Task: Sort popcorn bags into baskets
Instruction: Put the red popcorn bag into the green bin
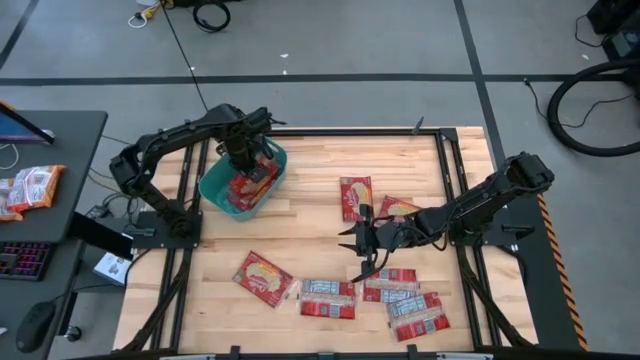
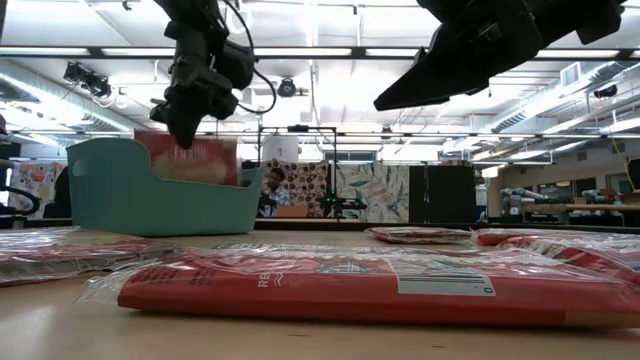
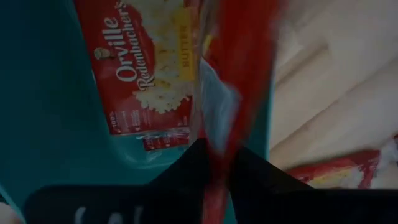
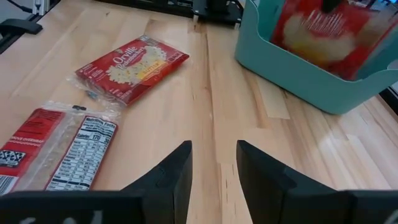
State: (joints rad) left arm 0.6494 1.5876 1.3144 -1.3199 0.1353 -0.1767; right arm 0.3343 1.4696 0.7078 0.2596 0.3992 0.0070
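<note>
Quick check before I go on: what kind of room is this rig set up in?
Most likely a robotics lab or workshop. The wooden table stands on a grey floor with loose cables, a desk with a keyboard sits beside it, and the low view shows a big open room under strip lights.

The high view looks straight down on the whole table [image 1: 320, 215]. The low view looks level across it. Both wrist views sit close, sharing the teal tub [image 4: 298, 74].

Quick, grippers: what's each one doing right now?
Left gripper: over the teal basket, fingers pinching a red popcorn bag on edge inside it.
Right gripper: open, empty, above bare table.
</note>
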